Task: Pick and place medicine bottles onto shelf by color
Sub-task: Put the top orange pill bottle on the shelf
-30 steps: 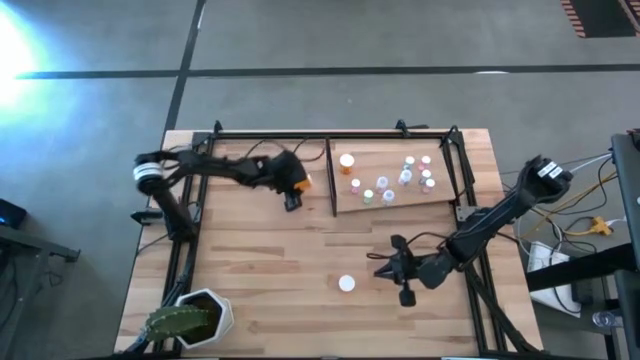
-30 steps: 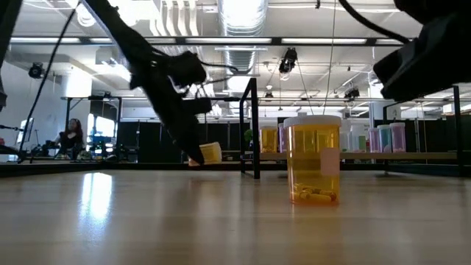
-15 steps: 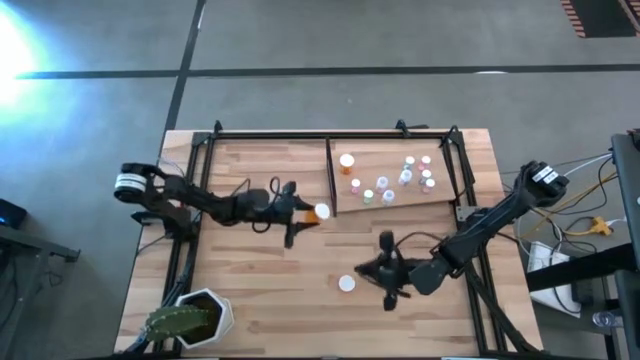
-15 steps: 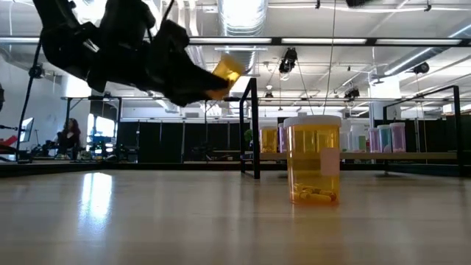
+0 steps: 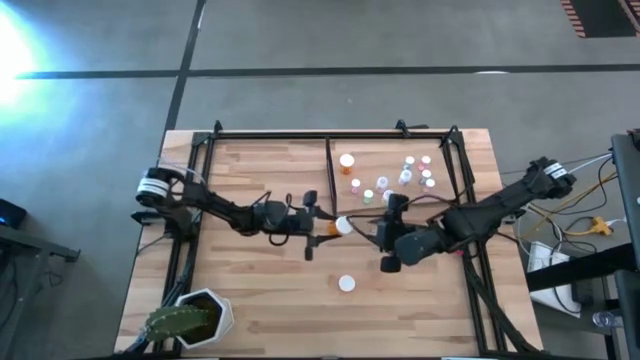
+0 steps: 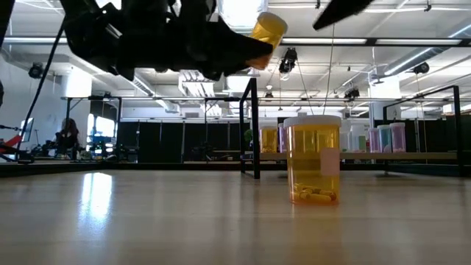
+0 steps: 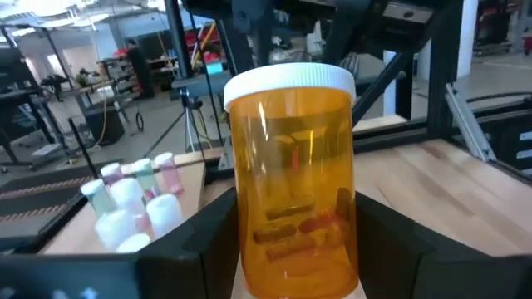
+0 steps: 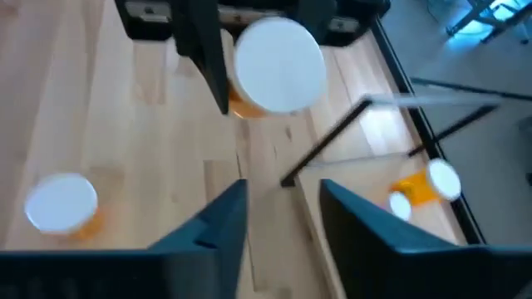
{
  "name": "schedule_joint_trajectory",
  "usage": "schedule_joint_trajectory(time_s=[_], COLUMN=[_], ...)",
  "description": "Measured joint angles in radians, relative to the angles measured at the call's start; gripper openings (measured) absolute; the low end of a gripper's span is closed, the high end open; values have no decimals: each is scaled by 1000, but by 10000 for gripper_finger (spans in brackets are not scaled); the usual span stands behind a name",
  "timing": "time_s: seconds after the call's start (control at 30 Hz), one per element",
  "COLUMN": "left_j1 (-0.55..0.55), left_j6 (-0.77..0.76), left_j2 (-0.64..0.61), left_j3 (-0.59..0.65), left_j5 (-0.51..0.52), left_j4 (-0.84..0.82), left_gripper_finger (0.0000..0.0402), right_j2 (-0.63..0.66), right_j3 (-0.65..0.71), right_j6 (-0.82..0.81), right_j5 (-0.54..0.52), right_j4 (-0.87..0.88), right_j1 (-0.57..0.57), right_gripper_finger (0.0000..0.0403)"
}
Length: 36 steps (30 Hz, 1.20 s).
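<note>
My left gripper [image 5: 322,226] is over the table's middle, shut on a larger orange bottle [image 5: 338,226] with a white cap [image 7: 288,78]. It is carried high, as the low view shows the orange bottle [image 6: 266,31]. My right gripper [image 5: 384,233] is open just right of it, facing the cap [image 8: 278,65] without touching. A second orange bottle [image 5: 346,284] stands on its base on the tabletop nearer the near edge. The shelf [image 5: 440,196] sits at the far right and carries another orange bottle [image 5: 346,161] and several small bottles [image 5: 408,175]. My left gripper pinches the orange bottle's lower body [image 7: 291,249] between its two fingers [image 7: 208,241]. The fingers come level from the table's left. The bottle is lifted clear and tipped over, its capped end pointing toward the table's right and my right gripper.
A white pot with a cactus [image 5: 190,318] stands at the near left corner. Black frame rods run along the table's far edge [image 5: 330,134] and sides. An upright black rod [image 5: 331,175] marks the shelf's left side. Bare wood lies on the near left.
My left gripper has carried the orange bottle up off the table's far left part, toward the right and the near edge; the bottle now lies tipped and high. My right gripper has moved toward the far edge and turned toward the bottle's cap.
</note>
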State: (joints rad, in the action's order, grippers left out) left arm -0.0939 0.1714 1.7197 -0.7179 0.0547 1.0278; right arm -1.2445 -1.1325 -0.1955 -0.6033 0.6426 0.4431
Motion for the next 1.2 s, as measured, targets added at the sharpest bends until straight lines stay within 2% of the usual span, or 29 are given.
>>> schedule_joint_trajectory(time_s=[0.07, 0.13, 0.3, 0.43, 0.6, 0.7, 0.83, 1.03, 1.2], left_j1=[0, -1, -2, -4, -3, -3, -3, -3, -3], left_j6=[-2, -2, -6, -6, -6, -7, -7, -7, -7], left_j2=[20, 45, 73, 73, 73, 73, 73, 73, 73], left_j3=[-17, -39, -55, -60, -60, -64, -75, -78, -81], left_j5=[0, 0, 0, 0, 0, 0, -1, -1, -1], left_j4=[-8, 0, -8, -2, -4, -6, -2, -5, -7], left_gripper_finger=[175, 175, 175, 175, 175, 175, 175, 175, 175], right_j2=[27, 43, 59, 52, 47, 43, 27, 19, 14], right_j3=[62, 142, 356, 492, 627, 660, 648, 614, 601], right_j6=[2, 20, 118, 176, 219, 201, 156, 231, 233], right_j5=[0, 0, -18, -45, -31, 76, 193, 194, 193], right_j4=[-47, -170, -574, -900, -1278, -1399, -1403, -1404, -1377], right_j1=[1, 1, -2, -20, -51, -88, -135, -138, -138], right_gripper_finger=[174, 209, 283, 315, 314, 303, 288, 266, 234])
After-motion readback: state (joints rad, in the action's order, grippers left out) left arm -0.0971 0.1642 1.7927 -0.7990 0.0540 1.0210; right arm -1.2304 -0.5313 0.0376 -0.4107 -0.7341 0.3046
